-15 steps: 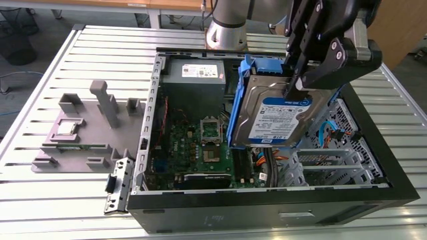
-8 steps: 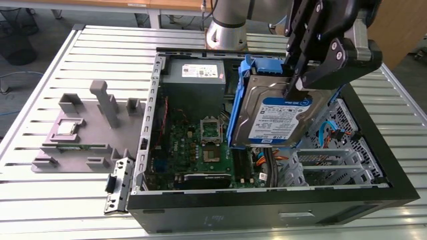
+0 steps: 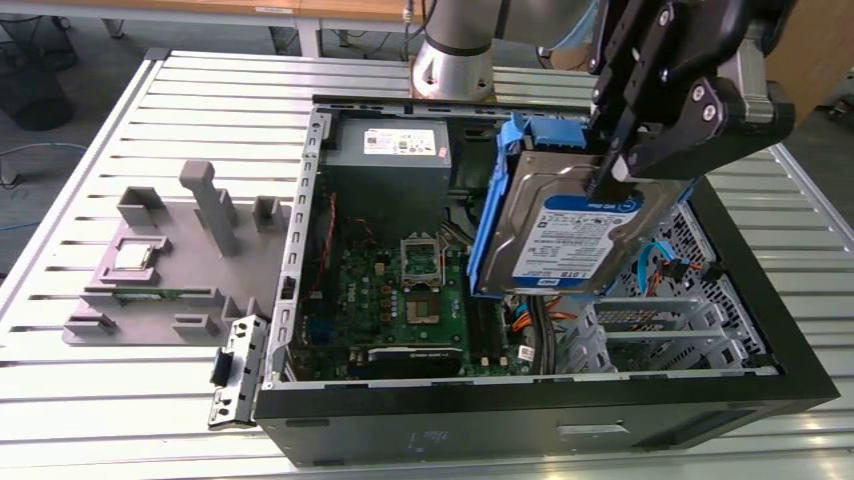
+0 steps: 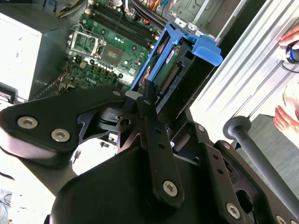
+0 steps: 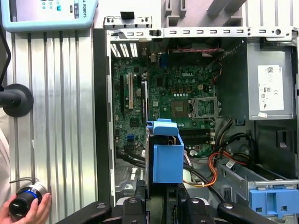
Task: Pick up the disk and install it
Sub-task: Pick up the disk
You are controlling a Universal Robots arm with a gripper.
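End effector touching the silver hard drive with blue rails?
Touching. Exterior view: end effector clamps the silver hard drive by its upper edge, holding it aloft.

Smooth silver metal and blue plastic disk point(image 3: 554, 240), matt black gripper point(image 3: 613, 182), ribbed brushed metal table point(image 3: 200, 100)

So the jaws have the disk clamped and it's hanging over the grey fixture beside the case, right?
No: the gripper does clamp the disk, but it hangs over the open computer case, not the grey fixture; see the exterior view.
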